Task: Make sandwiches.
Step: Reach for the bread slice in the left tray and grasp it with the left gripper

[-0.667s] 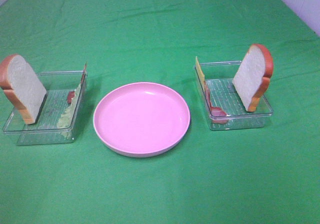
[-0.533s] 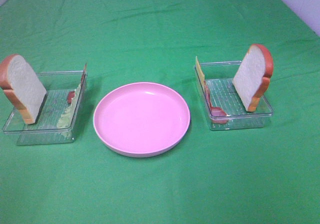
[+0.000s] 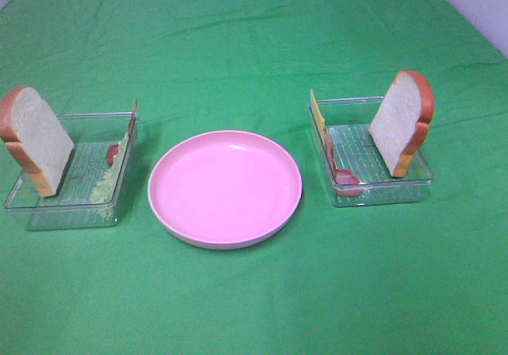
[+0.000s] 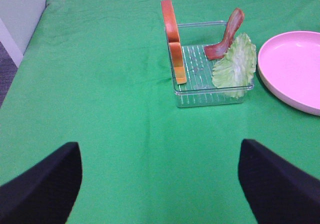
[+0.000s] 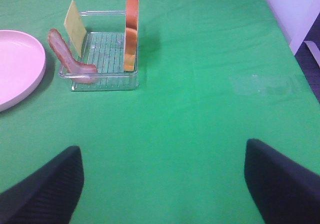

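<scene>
Green-clothed table (image 3: 238, 45); left hand (image 4: 159, 154) and right hand (image 5: 161, 151) wide open, empty. Risk: toppling leaning white orange-crusted bread slice (image 3: 401, 121) through off-centre pinch.

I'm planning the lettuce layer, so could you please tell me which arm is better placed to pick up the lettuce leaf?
Left, probably. The lettuce leaf leans in the left tray, ahead and to the right of the open left hand; the right hand faces the other tray, beyond the pink plate.
</scene>
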Motion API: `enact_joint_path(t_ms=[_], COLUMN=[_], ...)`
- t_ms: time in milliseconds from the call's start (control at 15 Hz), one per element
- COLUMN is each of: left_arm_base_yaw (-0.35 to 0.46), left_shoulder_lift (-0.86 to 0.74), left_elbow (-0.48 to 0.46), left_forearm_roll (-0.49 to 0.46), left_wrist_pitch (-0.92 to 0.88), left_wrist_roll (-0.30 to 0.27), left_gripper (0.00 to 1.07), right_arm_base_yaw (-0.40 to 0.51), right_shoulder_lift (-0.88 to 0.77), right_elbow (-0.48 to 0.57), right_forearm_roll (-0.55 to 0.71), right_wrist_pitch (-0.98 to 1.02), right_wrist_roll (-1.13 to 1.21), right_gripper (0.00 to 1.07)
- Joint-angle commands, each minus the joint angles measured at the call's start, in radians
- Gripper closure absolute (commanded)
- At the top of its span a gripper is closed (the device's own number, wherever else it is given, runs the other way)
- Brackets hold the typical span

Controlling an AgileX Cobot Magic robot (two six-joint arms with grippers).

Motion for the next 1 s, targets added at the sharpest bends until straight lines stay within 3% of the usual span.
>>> enact_joint_path(t_ms=[67,1000], left_arm_base_yaw=[0.004,0.004], left_shoulder_lift=[-0.02,-0.02], left_elbow=[0.001,0.001], left_forearm_roll=[-0.007,-0.007], left_wrist_pitch=[-0.01,-0.01], left_wrist_roll=[-0.001,-0.001], left_gripper=[0.26,0.26], right_arm_base_yaw=[-0.009,-0.009], right_shoulder_lift=[-0.014,-0.014], right_elbow=[0.001,0.001], right_forearm_roll=[0.0,0.0], right_wrist_pitch=[-0.007,-0.007], right_wrist_roll=[-0.003,-0.003], right_gripper=[0.25,0.25])
